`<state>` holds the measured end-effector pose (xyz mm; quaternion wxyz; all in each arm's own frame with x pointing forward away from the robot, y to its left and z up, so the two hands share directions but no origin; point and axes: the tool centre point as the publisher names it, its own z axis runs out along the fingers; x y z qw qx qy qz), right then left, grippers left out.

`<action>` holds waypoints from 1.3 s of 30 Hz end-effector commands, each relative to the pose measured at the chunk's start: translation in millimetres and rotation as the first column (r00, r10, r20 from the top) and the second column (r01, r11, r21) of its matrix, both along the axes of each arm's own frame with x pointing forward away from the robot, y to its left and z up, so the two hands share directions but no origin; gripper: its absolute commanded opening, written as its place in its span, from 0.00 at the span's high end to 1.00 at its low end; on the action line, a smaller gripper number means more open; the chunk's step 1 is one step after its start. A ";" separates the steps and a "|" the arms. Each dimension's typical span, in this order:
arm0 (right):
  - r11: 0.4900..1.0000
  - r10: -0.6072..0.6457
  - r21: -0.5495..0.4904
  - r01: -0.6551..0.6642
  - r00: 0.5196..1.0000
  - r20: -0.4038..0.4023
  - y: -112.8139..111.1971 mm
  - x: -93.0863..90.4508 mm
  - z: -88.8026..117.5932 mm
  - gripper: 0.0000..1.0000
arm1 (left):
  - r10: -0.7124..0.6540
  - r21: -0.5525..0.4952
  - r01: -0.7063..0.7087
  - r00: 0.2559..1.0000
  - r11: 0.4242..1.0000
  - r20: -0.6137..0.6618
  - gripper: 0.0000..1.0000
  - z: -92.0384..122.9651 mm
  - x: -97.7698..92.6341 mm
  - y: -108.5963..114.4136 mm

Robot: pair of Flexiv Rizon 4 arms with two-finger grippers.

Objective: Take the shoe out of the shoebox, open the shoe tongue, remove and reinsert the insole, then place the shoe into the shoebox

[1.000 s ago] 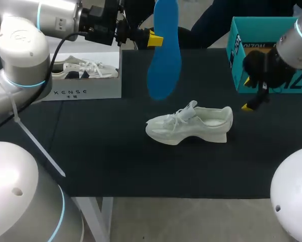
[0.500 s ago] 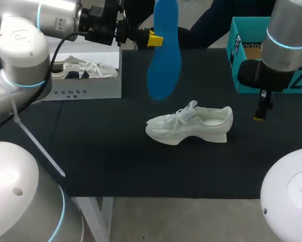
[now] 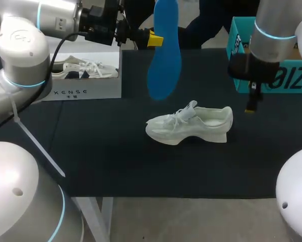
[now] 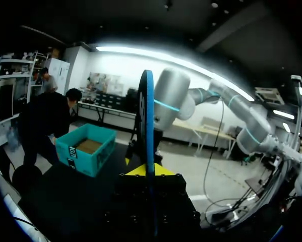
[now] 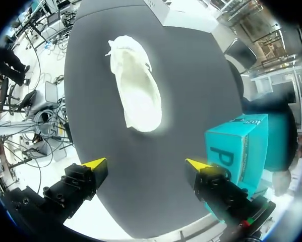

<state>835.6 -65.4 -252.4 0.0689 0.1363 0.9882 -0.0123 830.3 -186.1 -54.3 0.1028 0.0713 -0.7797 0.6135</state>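
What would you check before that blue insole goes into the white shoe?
1. Hold on the insole by the left gripper: ok, clamped, hanging above the table.
2. The shoe upright on its sole: ok.
3. Its opening facing up: ok.
4. Opening wide enough for the insole: cannot tell.
5. The right gripper steadying the shoe: not ok, open and apart from it.

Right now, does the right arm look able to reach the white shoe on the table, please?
Probably yes: the open right gripper hangs near the heel of the shoe, with only bare table between.
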 end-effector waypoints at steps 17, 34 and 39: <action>0.999 0.027 0.036 -0.027 1.000 -0.004 13.6 8.6 -12.8 0.00 | -0.010 -0.027 0.010 1.000 1.000 -0.024 1.00 25.1 -9.0 9.9; 0.996 0.054 0.079 -0.052 0.998 -0.022 54.7 45.3 -54.2 0.00 | -0.008 -0.035 0.007 0.999 0.999 -0.036 1.00 25.2 -8.5 10.3; 0.993 0.067 0.104 -0.062 0.997 -0.040 66.2 51.1 -69.1 0.00 | -0.008 -0.035 0.007 0.999 0.999 -0.036 1.00 25.2 -8.5 10.3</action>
